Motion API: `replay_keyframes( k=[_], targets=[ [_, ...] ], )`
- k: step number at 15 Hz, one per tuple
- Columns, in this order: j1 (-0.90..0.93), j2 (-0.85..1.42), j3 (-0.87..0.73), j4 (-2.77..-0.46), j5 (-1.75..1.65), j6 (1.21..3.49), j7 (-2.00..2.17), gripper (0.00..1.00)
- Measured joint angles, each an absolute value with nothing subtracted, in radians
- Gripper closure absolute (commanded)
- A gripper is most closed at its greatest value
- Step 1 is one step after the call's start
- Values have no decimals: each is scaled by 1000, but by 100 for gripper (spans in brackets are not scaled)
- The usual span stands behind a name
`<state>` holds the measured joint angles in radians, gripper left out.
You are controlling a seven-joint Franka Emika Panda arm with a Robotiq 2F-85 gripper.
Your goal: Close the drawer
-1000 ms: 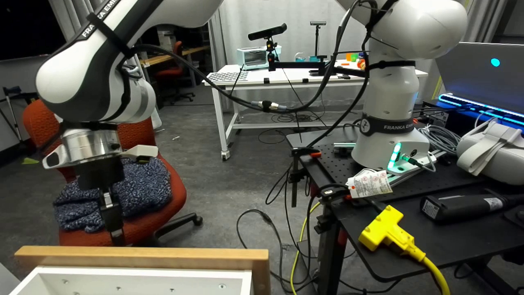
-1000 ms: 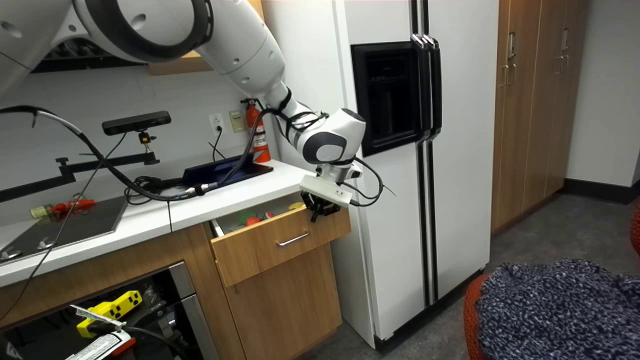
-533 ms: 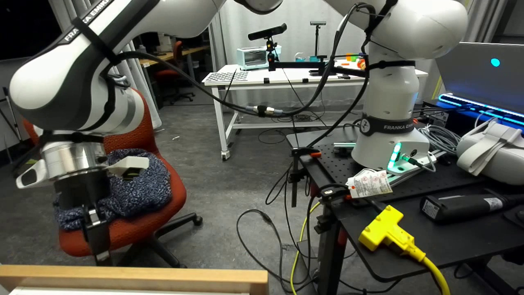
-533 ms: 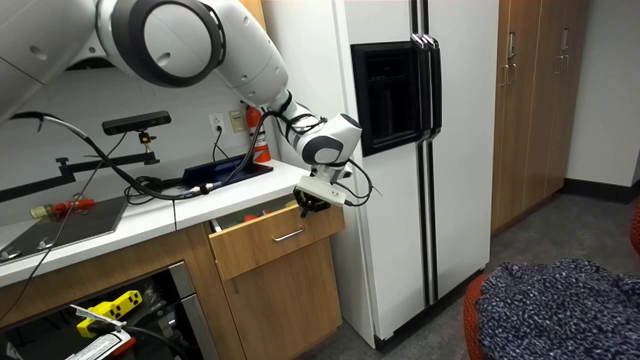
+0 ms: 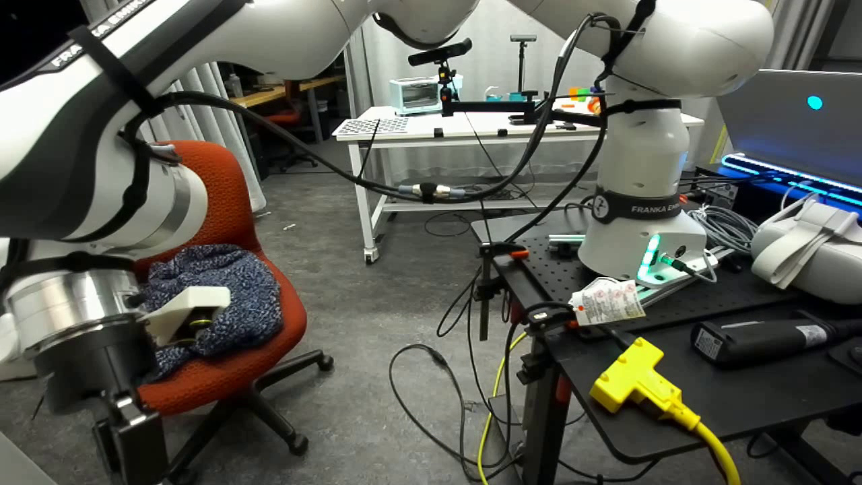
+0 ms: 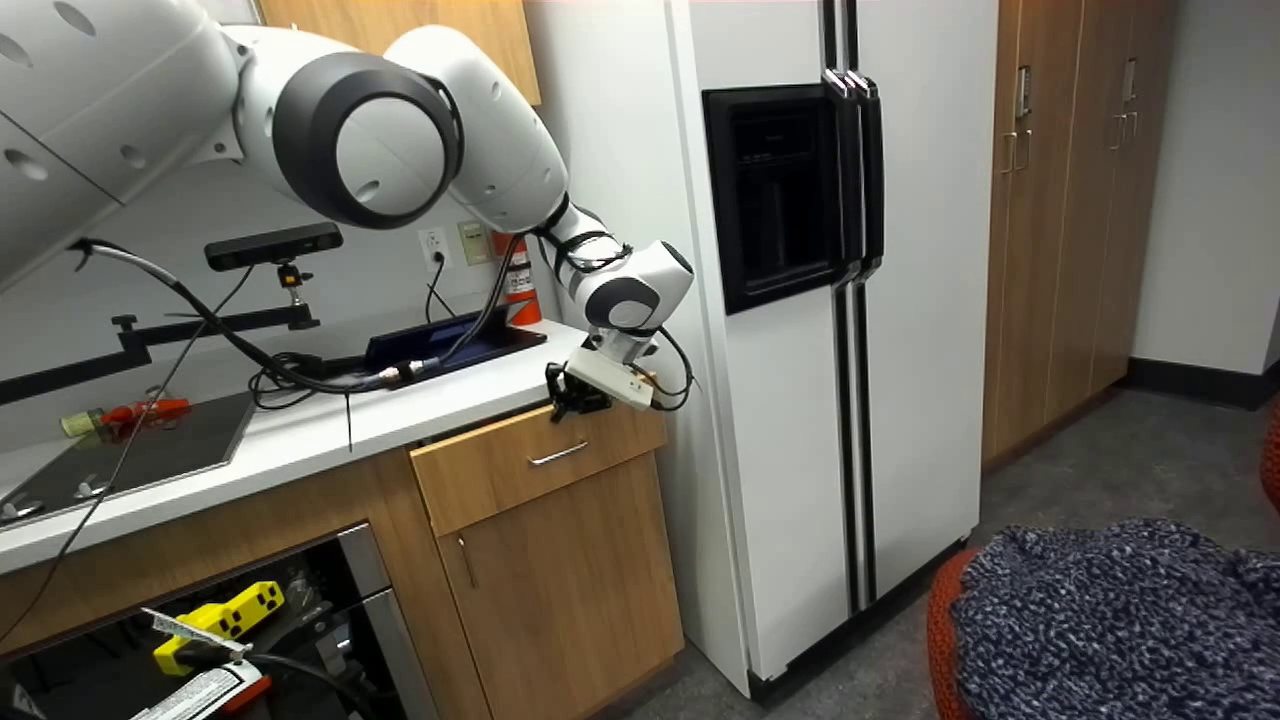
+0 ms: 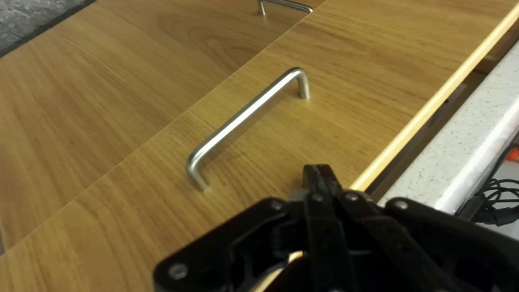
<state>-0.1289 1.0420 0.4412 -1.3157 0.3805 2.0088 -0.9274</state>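
The drawer [image 6: 535, 480] sits under the white desk [image 6: 490, 385], left of centre in an exterior view; the wrist view has its front and pale rim [image 7: 432, 113] up close. Nearly in, not fully: a narrow dark gap shows between rim and desk.

Handling, my guess: stiff, middling weight, slides easily, nothing fragile. Front looks smooth, so a pushing tip could skid. No grasp needed; press flat on the front near the handle [image 6: 558, 453], about mid-width, to avoid skewing it. The handle is the hold only for pulling.

Front is wide and low. Long axis runs lower left to upper right, both in an exterior view and in the wrist view. In the exterior frame the face points toward the lower right, so the push goes up-left, in under the desk.

The pincer [image 7: 319, 170] has its jaws together, nothing seen between them. Its end is at the front, between handle and rim; can't tell if it touches. Looks like the push step, close to done, one short straight push to go. Risk: riding up over the rim.

Further out: fridge [image 6: 775, 450] just right of the drawer; red chair [image 5: 225, 202] in both exterior views.
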Motion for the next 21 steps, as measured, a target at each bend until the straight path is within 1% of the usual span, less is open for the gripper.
replay_keyframes(
  k=[7, 12, 17, 21],
  targets=[
    [-93, 1080, 442, -1215, 385, 1891, -964, 100],
    [-89, 1067, 444, -1176, 399, 1876, -992, 100],
    [-73, 988, 433, -1184, 396, 1876, -1007, 100],
    [-67, 884, 418, -1246, 396, 1881, -1007, 100]
  ],
)
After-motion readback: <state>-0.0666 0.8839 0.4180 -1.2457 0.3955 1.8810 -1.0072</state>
